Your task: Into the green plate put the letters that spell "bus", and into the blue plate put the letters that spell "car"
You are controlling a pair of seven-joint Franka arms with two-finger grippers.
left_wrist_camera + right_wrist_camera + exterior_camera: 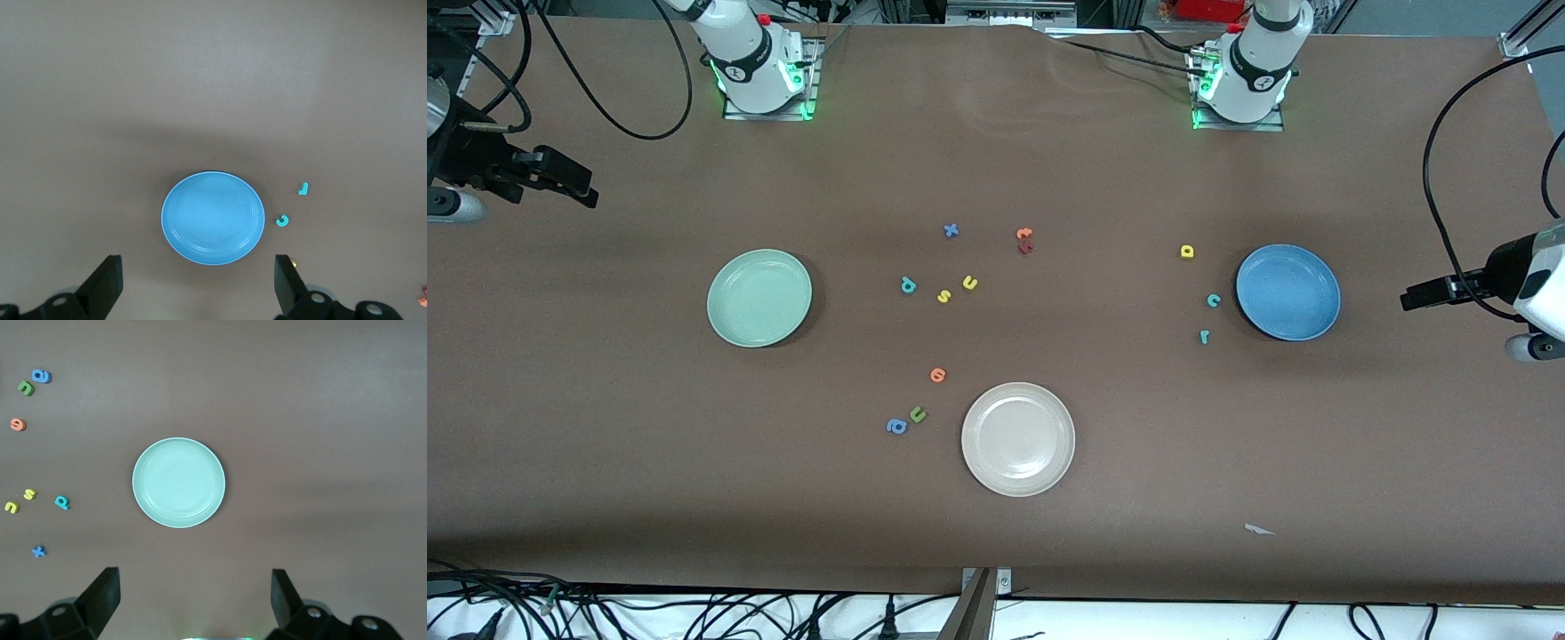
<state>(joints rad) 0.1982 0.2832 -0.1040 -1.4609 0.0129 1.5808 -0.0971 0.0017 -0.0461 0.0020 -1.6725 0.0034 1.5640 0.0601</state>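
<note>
Step in hand: By my judgement nothing had been started; both plates lay bare and all six letters sat on the table.
My left gripper (199, 288): It hung high over the left arm's end of the table, jaws spread fully wide, holding nothing.
My right gripper (193, 600): It hung high over the right arm's end of the table, jaws just as wide and empty.
Green plate (759, 297): It sat toward the right arm's end, clear of every letter.
Blue plate (1288, 292): It sat toward the left arm's end.
"bus" letters: The teal b (908, 284), the yellow s (943, 296) and the yellow u (970, 283) lay in a loose row near the middle of the table, well apart from the green plate.
"car" letters: The teal c (1213, 300) lay just beside the blue plate's rim, the teal r (1204, 336) a little nearer the front camera, and the yellow a (1187, 252) farther from it.
Decoys: The olive-green u (918, 414) and blue a (896, 427) lay beside the cream-white plate (1018, 439); I meant to leave them alone.
Next move: I judged the c the easiest start for my left gripper: come down over it, narrow the jaws to so small a piece, pinch cleanly off the flat tabletop, then carry it over the rim.
</note>
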